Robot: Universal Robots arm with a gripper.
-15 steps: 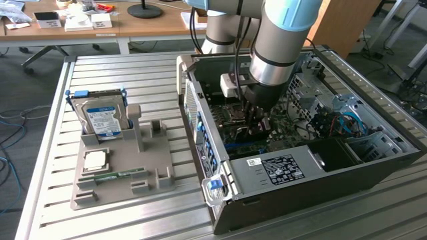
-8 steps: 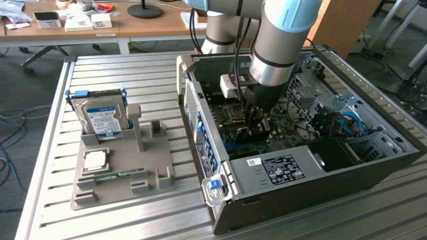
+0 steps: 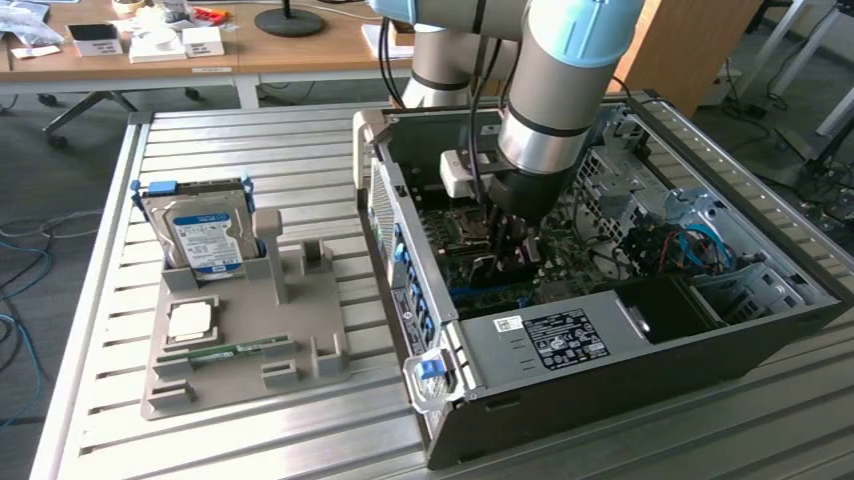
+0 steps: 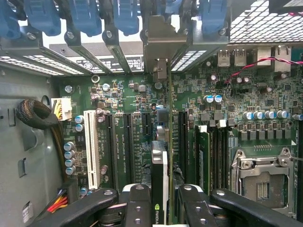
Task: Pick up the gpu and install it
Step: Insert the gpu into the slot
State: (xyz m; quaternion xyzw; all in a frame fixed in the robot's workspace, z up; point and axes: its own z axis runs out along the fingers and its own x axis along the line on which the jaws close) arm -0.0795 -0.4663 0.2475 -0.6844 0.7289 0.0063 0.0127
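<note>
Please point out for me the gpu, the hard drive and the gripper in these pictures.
gpu (image 4: pixel 160 165), wrist view: upper edge of the card.
hard drive (image 3: pixel 203 238), exterior view: its label.
gripper (image 4: pixel 163 201), wrist view: midway between the fingertips.

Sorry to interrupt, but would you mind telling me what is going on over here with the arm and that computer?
The robot arm has reached down into the open computer case, and its gripper is holding the gpu edge-on between its fingers, above the motherboard and its expansion slots. Whether the card is already seated in a slot cannot be told. Outside the case, a gray parts holder on the table carries a hard drive and a memory stick.
</note>
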